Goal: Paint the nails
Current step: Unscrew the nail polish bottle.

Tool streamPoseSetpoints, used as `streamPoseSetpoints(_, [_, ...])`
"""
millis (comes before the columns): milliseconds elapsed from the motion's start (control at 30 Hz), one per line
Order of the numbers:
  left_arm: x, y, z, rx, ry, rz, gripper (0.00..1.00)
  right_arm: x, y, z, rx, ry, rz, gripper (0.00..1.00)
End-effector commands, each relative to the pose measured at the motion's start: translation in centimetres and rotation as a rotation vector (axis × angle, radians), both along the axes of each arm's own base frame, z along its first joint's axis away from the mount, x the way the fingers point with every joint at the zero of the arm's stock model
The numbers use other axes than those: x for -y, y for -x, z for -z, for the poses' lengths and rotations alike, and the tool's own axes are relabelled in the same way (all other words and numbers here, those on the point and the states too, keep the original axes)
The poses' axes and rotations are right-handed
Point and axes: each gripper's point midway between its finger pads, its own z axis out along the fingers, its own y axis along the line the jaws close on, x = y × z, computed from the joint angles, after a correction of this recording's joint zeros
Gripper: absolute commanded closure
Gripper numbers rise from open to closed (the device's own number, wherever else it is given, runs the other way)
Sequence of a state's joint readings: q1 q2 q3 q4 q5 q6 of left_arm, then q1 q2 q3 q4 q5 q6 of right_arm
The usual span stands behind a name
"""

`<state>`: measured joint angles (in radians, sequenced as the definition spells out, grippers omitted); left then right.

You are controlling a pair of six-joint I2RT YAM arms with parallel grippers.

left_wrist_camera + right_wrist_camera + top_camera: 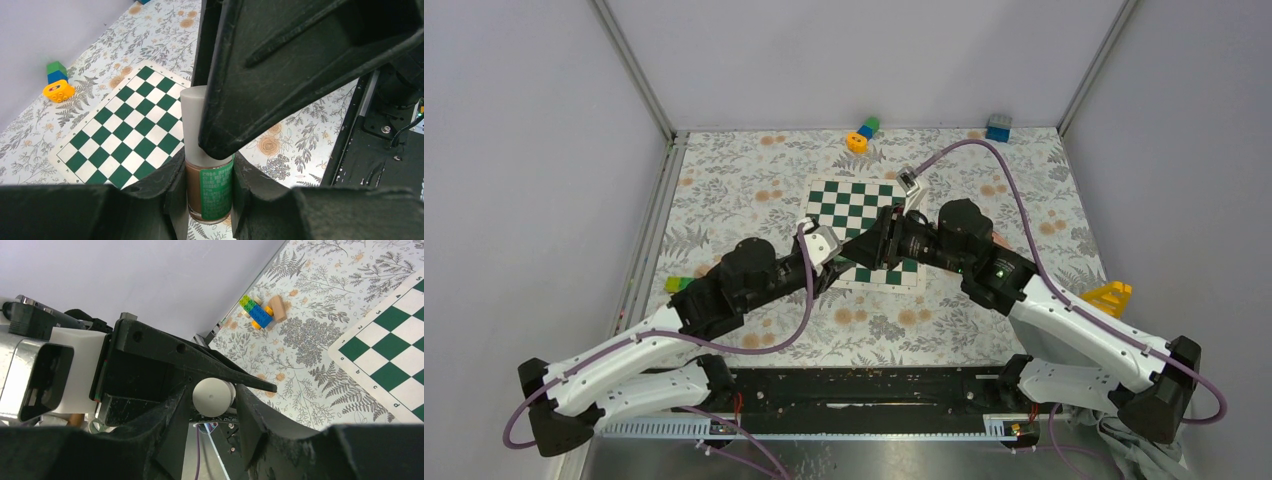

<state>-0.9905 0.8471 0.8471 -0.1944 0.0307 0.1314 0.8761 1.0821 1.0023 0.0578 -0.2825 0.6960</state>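
Observation:
A nail polish bottle (207,192) of brown liquid with a green label and a pale grey cap (192,120) stands upright between my left gripper's (208,172) fingers, which are shut on its glass body. My right gripper (212,397) comes in from the side, and its fingers are closing around the round cap (213,396). In the top view the two grippers, left (836,264) and right (879,240), meet over the near edge of the green-and-white chessboard (854,205). The nails are out of view.
An orange, blue and green block stack (861,134) and a blue block (998,127) lie by the back wall. A yellow piece (1109,296) sits at the right, and a green-yellow block (677,284) at the left edge. Purple cables loop over both arms.

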Motion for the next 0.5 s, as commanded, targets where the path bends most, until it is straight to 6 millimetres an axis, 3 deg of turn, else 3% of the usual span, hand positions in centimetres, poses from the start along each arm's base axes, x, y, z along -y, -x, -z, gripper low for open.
streamPoseSetpoints(0, [-0.2, -0.7, -2.4, 0.054, 0.032, -0.041, 1.00, -0.3, -0.1, -3.1, 0.033, -0.075, -0.014, 0.55])
streamPoseSetpoints(133, [-0.3, -0.9, -2.2, 0.056, 0.022, -0.054, 1.00, -0.2, -0.1, -2.9, 0.033, -0.065, -0.010, 0.60])
streamPoseSetpoints(367, [-0.1, -0.7, -2.1, 0.053, 0.017, -0.039, 1.00, 0.1, -0.1, -2.7, 0.058, -0.036, -0.007, 0.96])
streamPoseSetpoints(467, [0.3, 0.1, -2.4, 0.046, 0.030, 0.008, 1.00, 0.4, 0.0, -2.5, 0.082, -0.020, -0.008, 1.00])
